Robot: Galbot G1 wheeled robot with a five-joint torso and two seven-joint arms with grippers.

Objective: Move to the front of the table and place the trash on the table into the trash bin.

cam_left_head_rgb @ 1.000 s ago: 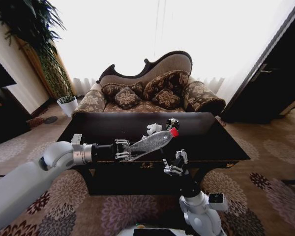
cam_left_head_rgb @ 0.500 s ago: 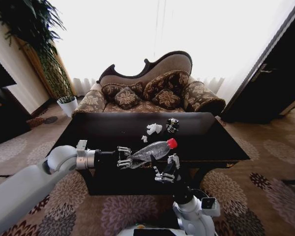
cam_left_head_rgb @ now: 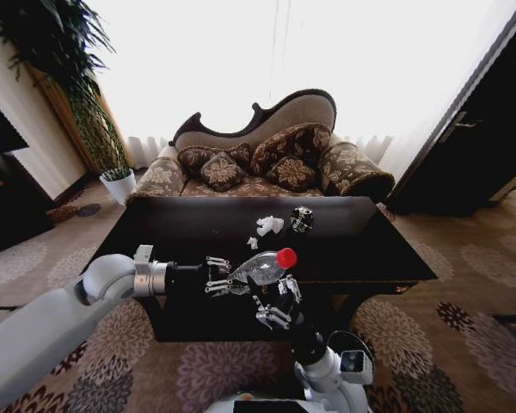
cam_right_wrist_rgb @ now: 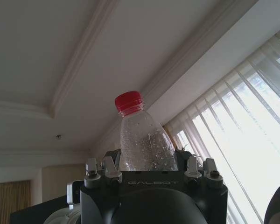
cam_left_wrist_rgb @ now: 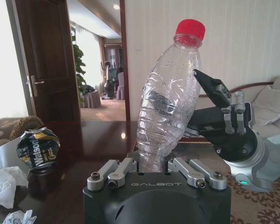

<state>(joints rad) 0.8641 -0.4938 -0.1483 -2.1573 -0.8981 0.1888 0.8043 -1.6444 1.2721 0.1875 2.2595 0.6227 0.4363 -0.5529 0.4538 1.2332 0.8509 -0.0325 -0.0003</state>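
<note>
I had the left pincer (cam_left_head_rgb: 217,277) out over the front edge of the desk (cam_left_head_rgb: 387,249), its fingers (cam_left_wrist_rgb: 112,170) clamped around the base of a clear plastic bottle (cam_left_head_rgb: 260,268). The bottle's long axis ran from the pincer out toward my right and upward, with the red cap (cam_left_head_rgb: 285,257) at the far end. The right pincer (cam_left_head_rgb: 273,303) sat just below and beside the bottle's upper half, fingers apart, closer to the cap end than the left one was. In the right wrist view the bottle (cam_right_wrist_rgb: 144,144) rose between that pincer's spread fingers, so I judged it could be taken over there; whether any finger actually touched the plastic I could not tell.

The remaining trash lay further back on the desk, well beyond both arms: a crumpled white paper wad (cam_left_head_rgb: 269,225), a tiny white bit (cam_left_head_rgb: 253,243) nearer me, and a crushed dark can (cam_left_head_rgb: 302,218) beside the wad. The left wrist view showed the can (cam_left_wrist_rgb: 37,148) and paper (cam_left_wrist_rgb: 3,185) resting on the glossy top.

I could not make out the trash bin, so which way the bottle had to travel stayed an open question for me.
</note>
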